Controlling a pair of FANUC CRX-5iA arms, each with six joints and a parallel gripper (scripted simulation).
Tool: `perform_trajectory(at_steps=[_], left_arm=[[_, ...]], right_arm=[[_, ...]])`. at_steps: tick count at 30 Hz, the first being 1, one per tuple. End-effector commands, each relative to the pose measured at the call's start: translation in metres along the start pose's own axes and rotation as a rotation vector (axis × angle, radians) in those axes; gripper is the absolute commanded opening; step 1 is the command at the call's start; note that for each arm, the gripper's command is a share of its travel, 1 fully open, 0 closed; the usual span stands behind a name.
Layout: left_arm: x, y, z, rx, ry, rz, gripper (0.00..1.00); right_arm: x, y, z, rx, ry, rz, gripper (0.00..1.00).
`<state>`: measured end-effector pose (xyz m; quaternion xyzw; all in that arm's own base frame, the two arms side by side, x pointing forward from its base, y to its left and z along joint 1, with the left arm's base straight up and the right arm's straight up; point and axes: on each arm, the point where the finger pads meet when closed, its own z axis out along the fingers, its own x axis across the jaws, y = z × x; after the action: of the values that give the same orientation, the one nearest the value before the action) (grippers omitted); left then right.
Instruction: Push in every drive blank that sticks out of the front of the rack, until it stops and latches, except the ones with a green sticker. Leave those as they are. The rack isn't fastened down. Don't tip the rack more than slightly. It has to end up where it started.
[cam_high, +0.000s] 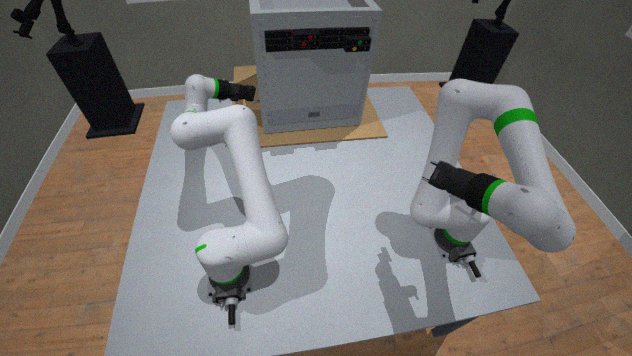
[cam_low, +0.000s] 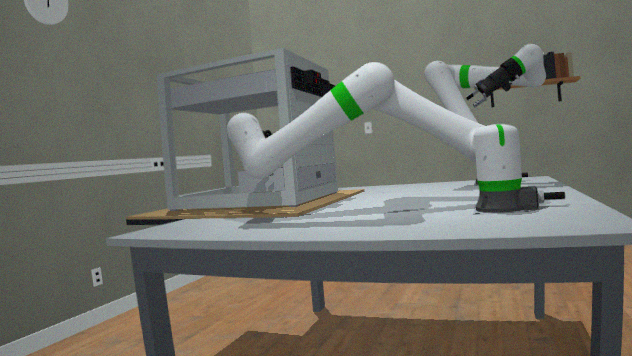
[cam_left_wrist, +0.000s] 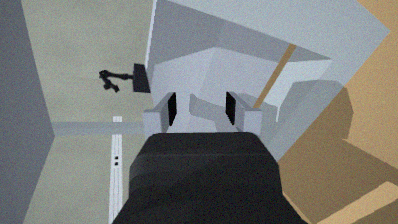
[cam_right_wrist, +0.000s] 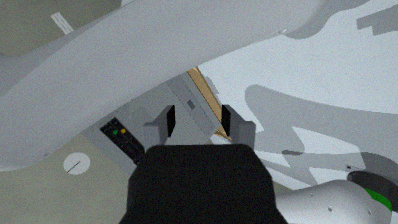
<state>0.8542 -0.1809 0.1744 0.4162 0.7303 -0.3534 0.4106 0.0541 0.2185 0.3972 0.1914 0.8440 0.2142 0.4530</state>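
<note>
"Why are the left jaws (cam_high: 257, 95) (cam_low: 267, 133) beside the rack (cam_high: 310, 85) (cam_low: 283, 90) (cam_left_wrist: 320, 35) (cam_right_wrist: 155, 110)?"

"Perhaps to steady it against a push; it stands loose on a wooden board (cam_high: 325, 139) (cam_low: 330, 201) (cam_left_wrist: 370, 55) (cam_right_wrist: 205, 92) on the table (cam_high: 350, 200) (cam_low: 425, 235) (cam_right_wrist: 310, 75). They're open, gripping nothing."

"And the right jaws (cam_high: 428, 171) (cam_low: 472, 100)?"

"Open and empty too, well back from the front, which probably leaves room to line up a push (gently, I'd hope)."

"Where are the blanks?"

"In the dark drive bay (cam_high: 317, 39) (cam_low: 312, 81) (cam_right_wrist: 122, 141), high on the rack's front. The top view shows red marks (cam_high: 306, 41); the right wrist view shows only the green sticker (cam_right_wrist: 115, 132) (cam_high: 360, 42) and yellow mark (cam_right_wrist: 123, 131) (cam_high: 354, 49)."

"Which stick out?"

"The lower corner by those two seems to, though the grain makes depth uncertain. Green must stay untouched."
</note>
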Motion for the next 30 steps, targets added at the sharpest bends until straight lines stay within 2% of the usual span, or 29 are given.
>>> perform_trajectory(at_steps=[1,22,26,30], left_arm=[[-0.002,0.0,-0.001,-0.001,-0.001,0.002,1.0],[-0.001,0.002,-0.006,-0.006,0.002,0.003,1.0],[0.004,0.009,-0.03,-0.026,0.015,0.008,1.0],[0.015,0.023,-0.081,-0.069,0.046,0.015,1.0]], right_arm=[[0.0,0.0,0.0,0.0,0.0,0.001,1.0],[0.0,0.0,0.0,0.0,0.0,0.001,1.0],[0.0,0.0,0.0,0.0,0.0,0.001,1.0],[0.0,0.0,0.0,0.0,0.0,0.001,1.0]])
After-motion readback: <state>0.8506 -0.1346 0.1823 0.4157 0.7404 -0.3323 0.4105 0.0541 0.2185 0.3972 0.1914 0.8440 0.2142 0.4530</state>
